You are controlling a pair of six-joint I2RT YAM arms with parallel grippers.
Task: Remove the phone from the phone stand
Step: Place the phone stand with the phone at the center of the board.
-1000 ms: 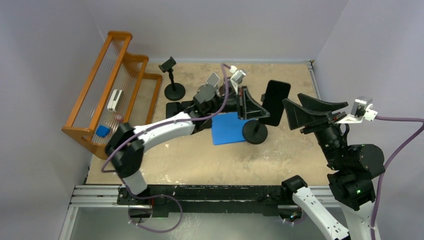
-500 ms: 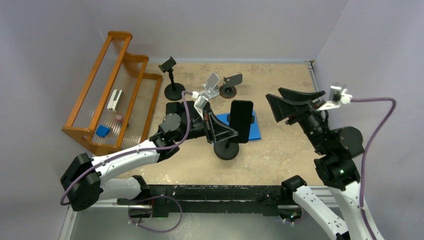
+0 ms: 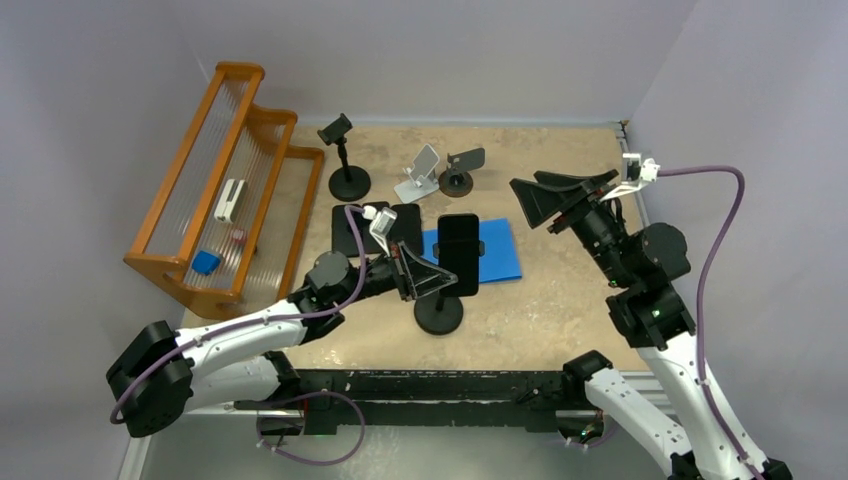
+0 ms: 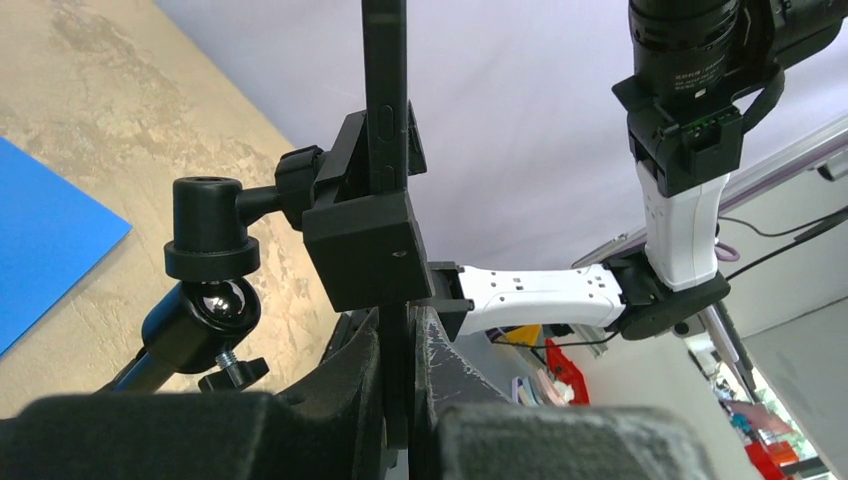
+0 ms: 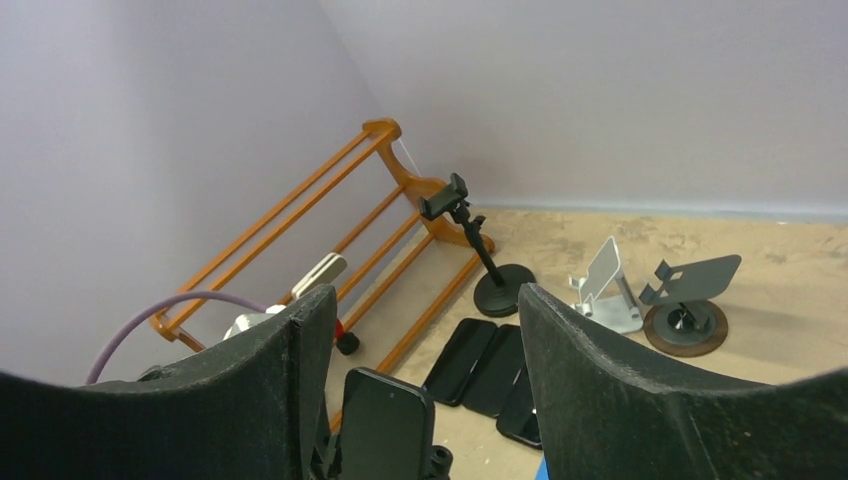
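The left pincer is pressed together on a thin dark edge just under the cradle. That edge looks like the lower part of the phone, though it could be the cradle's own arm. The likely reason is bracing: with that side pinned, the phone stand should not tip or skate across the desk when the phone is pulled. The right pincer hangs spread wide and holds nothing. Its opening faces the phone, which sits ahead of it and lower, well apart. In its wrist view the phone's top shows low between the two fingers. I judge it is lined up to take the free upper half.

The phone is a slim black slab with rounded corners and a dark, blank screen. It stands upright, clamped across its middle by a black cradle on a ball joint above a round base. A side button shows on its edge across the clamp from the left pincer's fingertips.
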